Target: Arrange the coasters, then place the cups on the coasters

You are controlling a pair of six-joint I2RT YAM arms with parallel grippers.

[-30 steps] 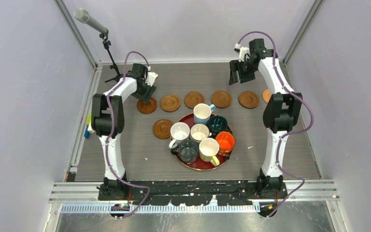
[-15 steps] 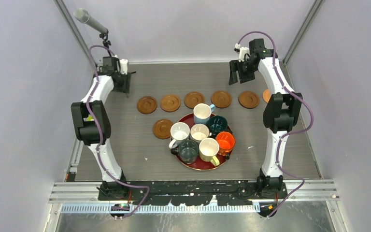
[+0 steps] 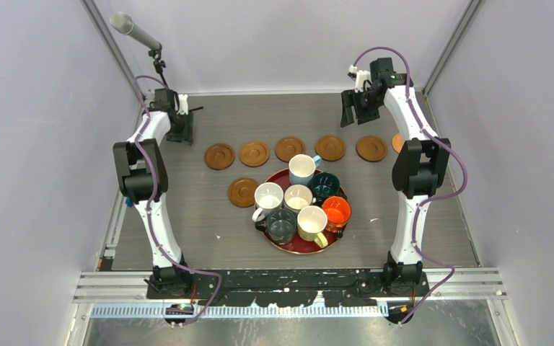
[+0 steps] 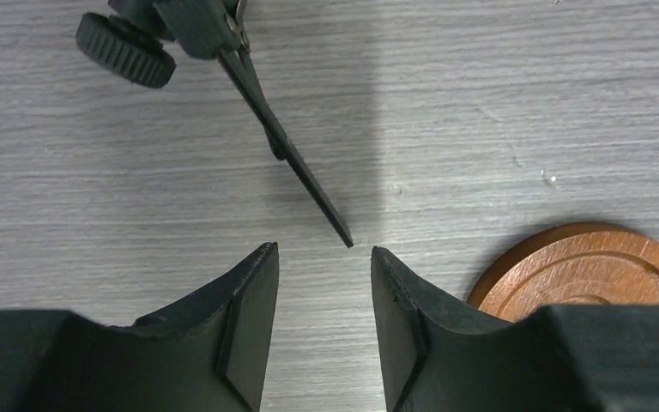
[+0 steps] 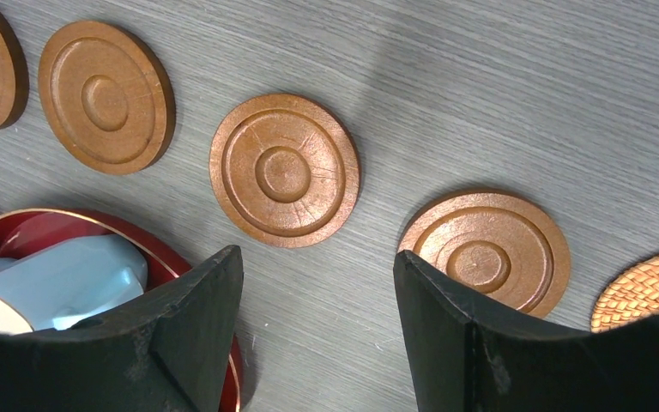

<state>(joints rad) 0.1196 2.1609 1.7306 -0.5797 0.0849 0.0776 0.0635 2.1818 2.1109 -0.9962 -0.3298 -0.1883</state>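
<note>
Swung away from the end coaster [image 3: 219, 156], my left gripper [image 3: 182, 134] now hovers far-left; from above, a stray coaster [image 3: 244, 192] sits out of line, cups [image 3: 297, 198] wait on the tray [image 3: 303, 251]; wrist views: left fingers [image 4: 242, 335] narrowly apart, right fingers [image 5: 455, 343] spread, both empty.

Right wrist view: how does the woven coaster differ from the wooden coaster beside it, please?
The wooden coaster is brown with concentric rings; the woven coaster is orange with a basket weave. The wooden coaster shows almost whole; the woven coaster is partly hidden. Both are round and flat.
</note>
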